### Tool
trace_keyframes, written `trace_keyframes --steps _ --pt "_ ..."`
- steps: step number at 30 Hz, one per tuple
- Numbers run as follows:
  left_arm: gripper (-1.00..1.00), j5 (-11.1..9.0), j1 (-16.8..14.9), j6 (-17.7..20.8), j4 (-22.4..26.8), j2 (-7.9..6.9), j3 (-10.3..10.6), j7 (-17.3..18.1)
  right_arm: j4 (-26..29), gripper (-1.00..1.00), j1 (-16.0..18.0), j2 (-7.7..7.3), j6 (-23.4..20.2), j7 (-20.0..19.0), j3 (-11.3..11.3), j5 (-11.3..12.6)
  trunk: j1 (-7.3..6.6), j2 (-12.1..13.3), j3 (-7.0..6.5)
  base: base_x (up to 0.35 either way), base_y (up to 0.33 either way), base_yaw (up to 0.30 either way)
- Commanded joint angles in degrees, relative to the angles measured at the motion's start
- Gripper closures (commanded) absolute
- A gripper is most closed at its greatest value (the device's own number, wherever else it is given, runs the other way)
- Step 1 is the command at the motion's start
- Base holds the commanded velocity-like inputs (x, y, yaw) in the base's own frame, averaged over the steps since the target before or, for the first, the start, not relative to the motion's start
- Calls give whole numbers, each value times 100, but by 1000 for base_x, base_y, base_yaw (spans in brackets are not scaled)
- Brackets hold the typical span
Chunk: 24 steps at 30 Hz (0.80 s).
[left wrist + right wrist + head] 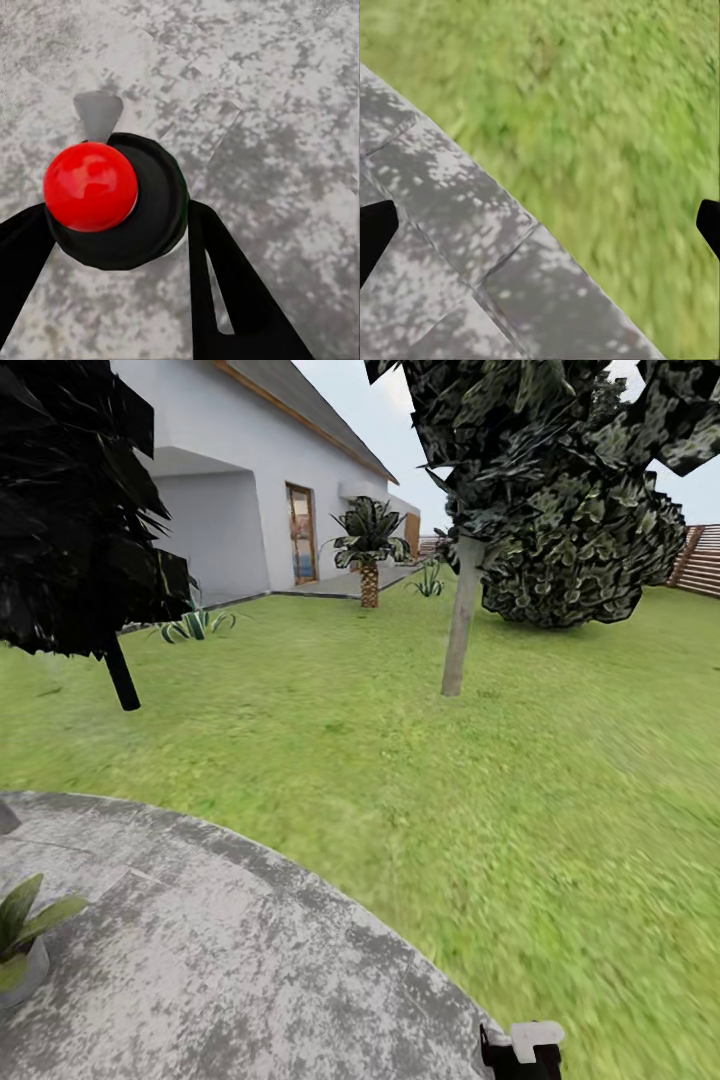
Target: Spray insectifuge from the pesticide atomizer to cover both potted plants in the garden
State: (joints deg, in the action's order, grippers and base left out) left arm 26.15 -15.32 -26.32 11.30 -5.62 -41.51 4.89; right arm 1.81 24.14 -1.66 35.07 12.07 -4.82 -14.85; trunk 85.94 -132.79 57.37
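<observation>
Fingers (225, 285) of my left gripper (112, 247) sit pinched on the pesticide atomizer (120, 202), which I see end-on from the left wrist camera: a dark round body with a red dome at its near end and a pale grey nozzle (97, 112) sticking out past it, one black finger on each side pressed against the body. Under it lies the mottled grey stone of the patio (285, 112). My right gripper (540, 225) has its fingers spread wide, with only the two dark tips (373, 229) showing at opposite edges of the right wrist picture; between them I see the patio's edge meeting the lawn (607, 97), and nothing is held there. From the head camera, a small black and white part of the robot (522, 1048) pokes up at the bottom edge, over the patio rim; I cannot tell which part it is. One potted plant (22, 940) stands on the stone at the left edge, its green leaves rising from a grey pot, cut off by the frame. Beyond the patio the lawn runs to a thin-trunked tree (460, 610), a dark bush (590, 560), a short palm (369, 550) beside the white house (250, 470), and a piece of brown fence (700, 560) on the far right.
</observation>
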Motion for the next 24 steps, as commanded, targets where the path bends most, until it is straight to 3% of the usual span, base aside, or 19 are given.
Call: trace_keyframes --steps 1,7,24 --pt "100 4 -6 -14 -5 0 -50 52 -5 -100 3 -1 18 24 -45 -62 2 -2 5 285 202 278" --pt "100 4 -6 -14 -5 0 -50 56 -5 -100 3 -1 18 24 -45 -63 2 -2 5 180 99 279" --pt "100 4 -6 -14 -5 6 -50 56 -5 -100 3 8 18 24 -45 -63 2 -2 5 2 1 279"
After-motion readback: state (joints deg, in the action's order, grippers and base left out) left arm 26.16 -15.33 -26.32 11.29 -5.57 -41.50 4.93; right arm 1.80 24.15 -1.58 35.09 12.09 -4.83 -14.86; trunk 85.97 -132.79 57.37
